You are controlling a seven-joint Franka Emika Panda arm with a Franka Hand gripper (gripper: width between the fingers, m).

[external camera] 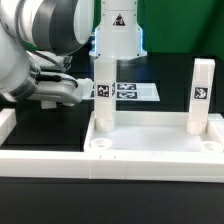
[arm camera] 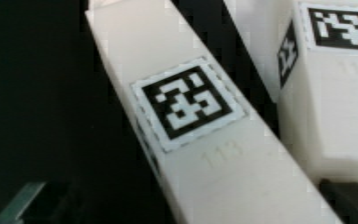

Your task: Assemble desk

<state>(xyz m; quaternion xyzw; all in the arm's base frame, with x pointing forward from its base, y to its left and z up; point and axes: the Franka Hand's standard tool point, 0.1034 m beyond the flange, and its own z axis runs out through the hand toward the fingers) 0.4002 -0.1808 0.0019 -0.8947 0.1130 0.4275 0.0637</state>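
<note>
In the exterior view the desk top (external camera: 150,138), a shallow white tray with round corner sockets, sits on the black table (external camera: 60,205) at about five o'clock from the picture's centre. Two white square-bar legs stand upright in it. The first leg (external camera: 102,85) rises from the tray's corner at ten o'clock, and the second leg (external camera: 201,95) from the corner at two o'clock, well apart from the first. Each carries a black-and-white tag. The gripper (external camera: 80,92) reaches in at a slant from nine o'clock of the first leg, low over the table. Its claw is spread wide. Whether its tips touch the leg cannot be told. The wrist view shows the first leg (arm camera: 194,120) close up and slanted, with the second leg (arm camera: 336,70) beyond it. The marker board (external camera: 135,92) lies flat at twelve o'clock of the tray, between the two legs as seen. A long white border rail (external camera: 40,168) runs along the tray's six o'clock side.
</note>
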